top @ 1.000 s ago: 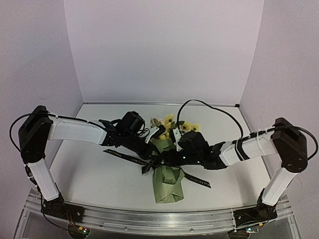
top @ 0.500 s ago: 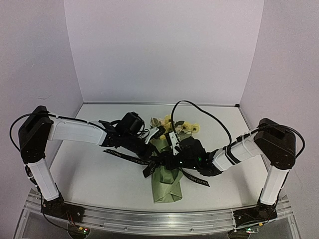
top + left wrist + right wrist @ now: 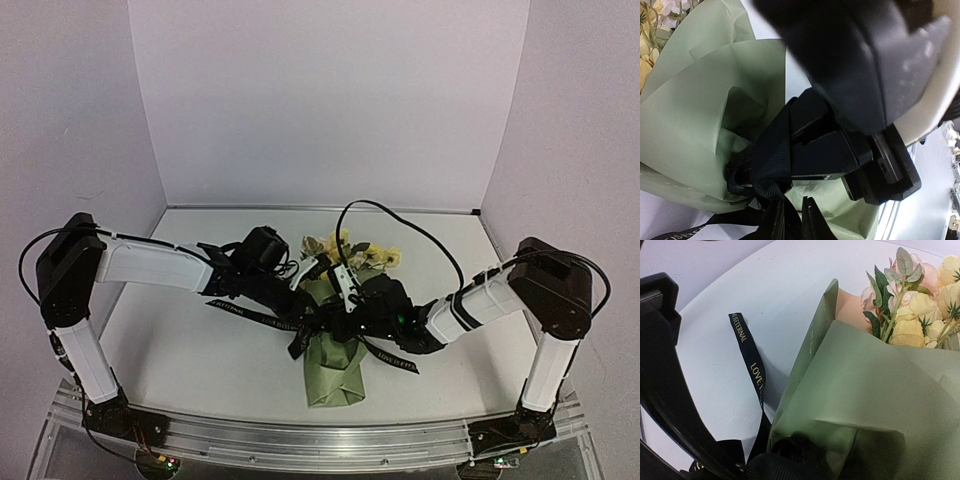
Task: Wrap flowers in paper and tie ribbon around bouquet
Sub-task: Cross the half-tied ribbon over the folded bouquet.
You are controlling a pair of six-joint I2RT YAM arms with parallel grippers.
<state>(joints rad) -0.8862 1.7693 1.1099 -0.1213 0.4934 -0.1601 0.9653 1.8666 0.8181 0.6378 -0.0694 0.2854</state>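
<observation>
A white table (image 3: pixel 190 350) is sitting inside pale lilac walls (image 3: pixel 330 100), with an aluminium rail (image 3: pixel 300 440) running along its near edge. The bouquet (image 3: pixel 335 372) is lying mid-table, its flowers (image 3: pixel 345 250) pointing far and its olive paper (image 3: pixel 865 390) cone pointing near. The ribbon (image 3: pixel 245 312) is crossing its waist, tails trailing left and right. The right gripper (image 3: pixel 330 322) is clamping shut on the ribbon at the knot. The left gripper (image 3: pixel 303 316) is pressing in just beside it; its jaws are slightly parted. Compared with a second ago, the right arm is reaching further left, its elbow swung inward.
</observation>
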